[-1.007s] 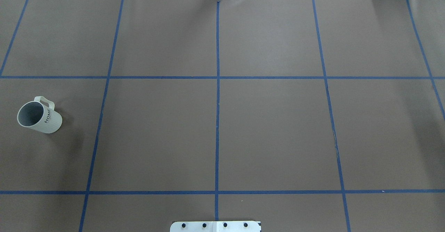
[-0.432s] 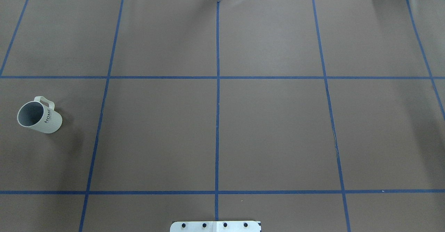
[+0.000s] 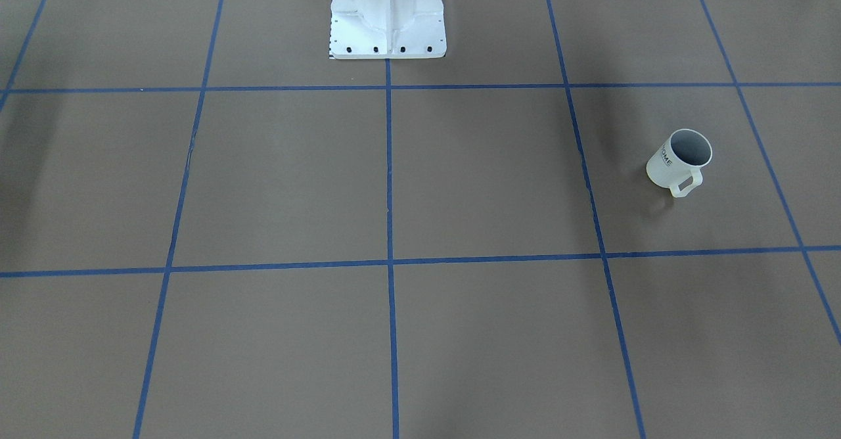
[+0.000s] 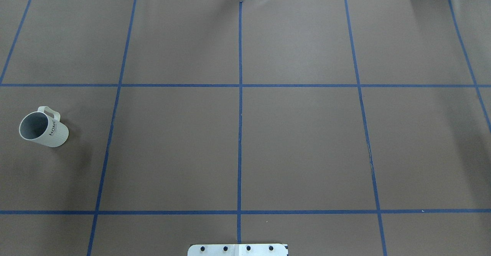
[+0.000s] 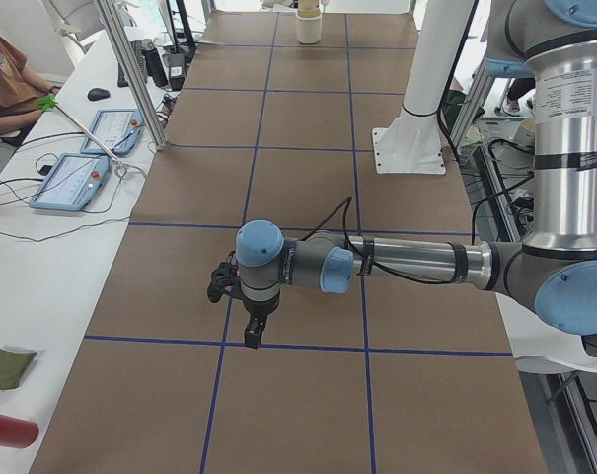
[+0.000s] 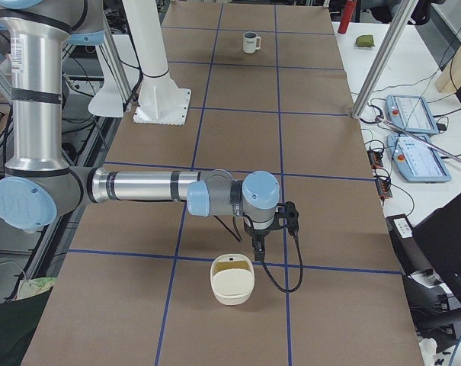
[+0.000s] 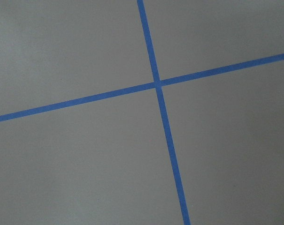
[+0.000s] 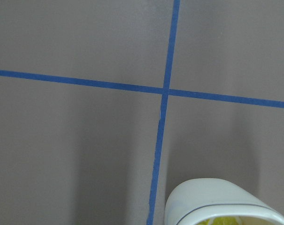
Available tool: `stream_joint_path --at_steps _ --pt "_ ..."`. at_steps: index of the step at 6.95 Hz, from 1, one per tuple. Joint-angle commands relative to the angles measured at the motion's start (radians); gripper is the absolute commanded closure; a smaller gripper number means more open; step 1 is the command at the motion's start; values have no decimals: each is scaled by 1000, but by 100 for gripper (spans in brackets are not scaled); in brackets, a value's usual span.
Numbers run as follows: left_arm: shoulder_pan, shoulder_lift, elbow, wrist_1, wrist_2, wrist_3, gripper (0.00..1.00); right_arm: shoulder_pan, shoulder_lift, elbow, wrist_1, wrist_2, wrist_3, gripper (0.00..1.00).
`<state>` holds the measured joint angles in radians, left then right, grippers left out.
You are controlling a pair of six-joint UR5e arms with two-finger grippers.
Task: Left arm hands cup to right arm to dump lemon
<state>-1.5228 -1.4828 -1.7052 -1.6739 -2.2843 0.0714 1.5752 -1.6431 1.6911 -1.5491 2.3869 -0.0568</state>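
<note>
The cup (image 4: 44, 127), an off-white mug lettered "HOME", stands upright at the table's left side; it also shows in the front view (image 3: 680, 160) and far off in the right side view (image 6: 250, 42). Its inside shows only grey; no lemon shows in it. The left gripper (image 5: 250, 336) hangs high over the table, seen only in the left side view; I cannot tell if it is open. The right gripper (image 6: 258, 248) hangs just beyond an off-white tub (image 6: 232, 282); I cannot tell if it is open. Something yellow (image 8: 221, 220) lies in the tub (image 8: 217, 201); I cannot tell whether it is the lemon.
The white robot pedestal (image 3: 387, 12) stands at the table's robot-side edge. Blue tape lines (image 4: 239, 133) grid the brown table cover. Teach pendants (image 5: 86, 158) and aluminium posts (image 5: 130, 79) stand on the operators' side. A person (image 5: 7, 74) sits there.
</note>
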Motion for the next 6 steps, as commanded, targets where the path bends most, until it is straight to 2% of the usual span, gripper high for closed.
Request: stream_joint_path --at_steps 1,6 --pt "3 -20 25 -1 0 -1 0 0 14 -7 0 -2 0 0" --pt "3 -39 47 -4 2 -1 0 -1 32 -25 -2 0 0 0"
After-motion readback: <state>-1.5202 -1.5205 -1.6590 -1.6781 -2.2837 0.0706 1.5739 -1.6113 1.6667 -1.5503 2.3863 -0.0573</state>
